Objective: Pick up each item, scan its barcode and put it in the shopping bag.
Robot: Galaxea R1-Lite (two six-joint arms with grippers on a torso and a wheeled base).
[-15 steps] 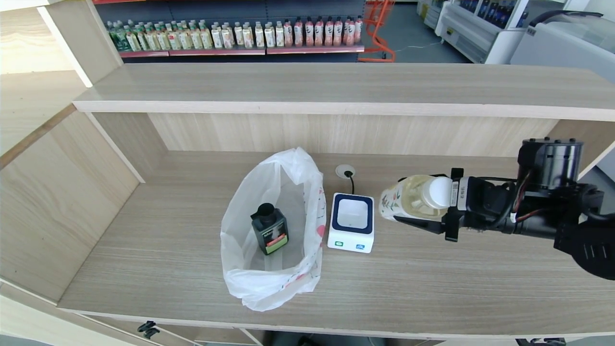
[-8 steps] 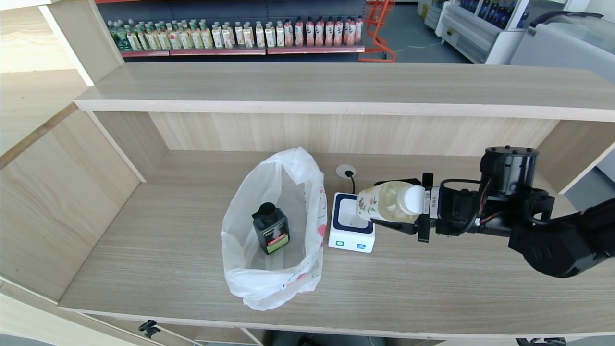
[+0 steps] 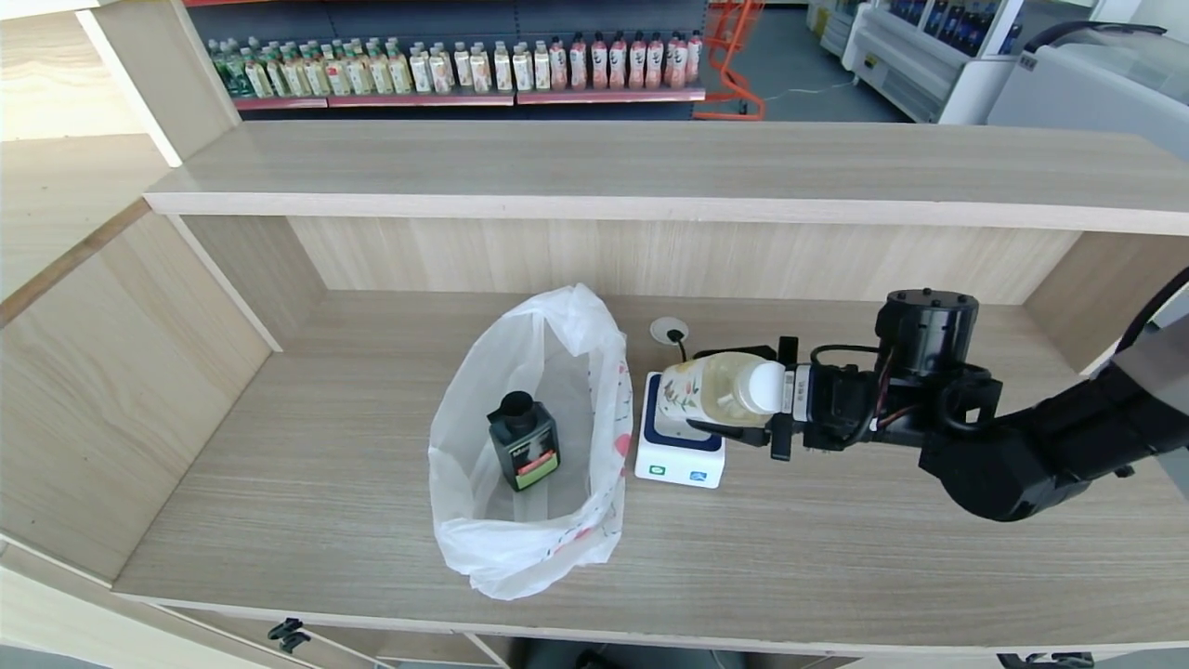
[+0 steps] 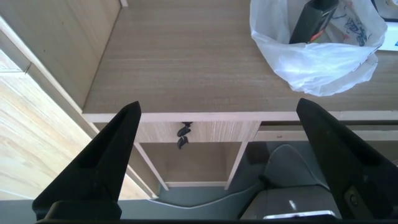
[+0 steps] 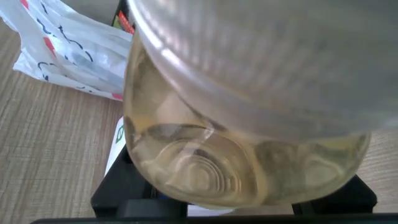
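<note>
Plastic bottle (image 3: 708,388), clamped in the right gripper (image 3: 723,394), has shifted leftward and now hangs over the scanner (image 3: 678,465); barcode scan is likely in progress.

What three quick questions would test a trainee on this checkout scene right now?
1. True or false: the right gripper holds the bottle over the scanner.
2. What is in the bag? A) a black bottle B) a can C) nothing
3. Fill in: the left gripper is ____.

Key: 1 true; 2 A; 3 open.
</note>
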